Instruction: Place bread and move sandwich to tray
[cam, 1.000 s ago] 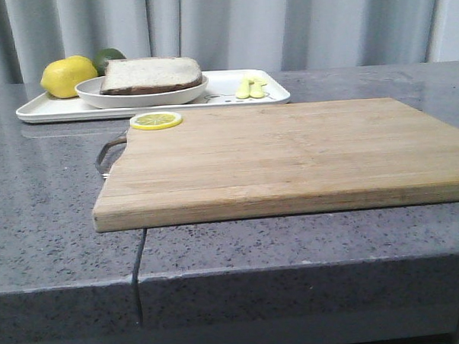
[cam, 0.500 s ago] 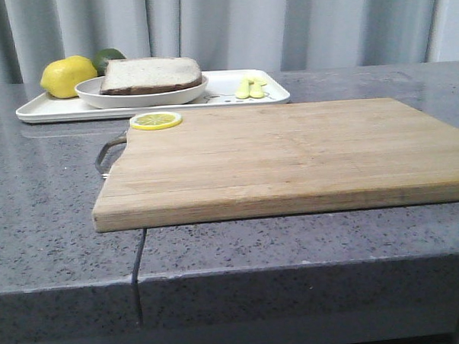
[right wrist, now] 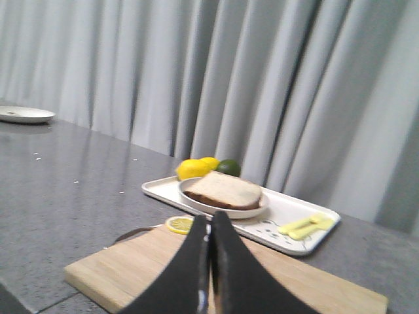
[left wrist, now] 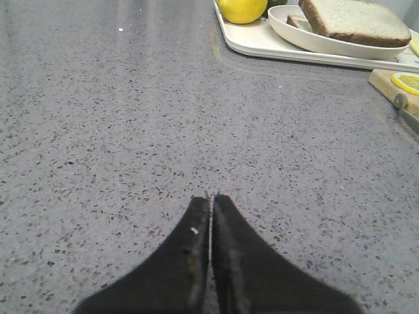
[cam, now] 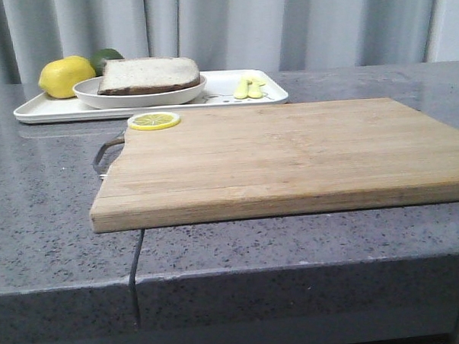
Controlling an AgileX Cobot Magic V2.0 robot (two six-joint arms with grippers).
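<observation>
Toward the far left corner of the surface [cam: 48, 195], in the front view, we see the tray [cam: 268, 96] carrying a round dish [cam: 89, 92] with the sandwich [cam: 149, 74] on it, topped by a brown-crusted slice. A lemon [cam: 65, 76] and something green [cam: 106, 55] sit at the tray's left end, and a small yellow item [cam: 249, 87] lies at its right end. A wooden board [cam: 290, 158] fills the near middle, its front edge stopping short of the surface's near edge. A lemon slice [cam: 154, 120] rests on the board's far left corner, beside a metal handle [cam: 107, 151]. Neither end effector shows here.

From the left wrist, we see our left end effector [left wrist: 211, 196] with its fingers pressed together and nothing between them, just above bare stone. The tray, dish and sandwich [left wrist: 357, 21] lie well apart from it, with the board's corner and lemon slice [left wrist: 407, 82] nearby.

From the right wrist, we see our right end effector [right wrist: 209, 216] likewise closed and empty, raised over the board [right wrist: 131, 268]. Beyond it the sandwich [right wrist: 226, 190] sits in its dish on the tray [right wrist: 288, 212]. A separate white plate [right wrist: 23, 115] rests far off on the surface.
</observation>
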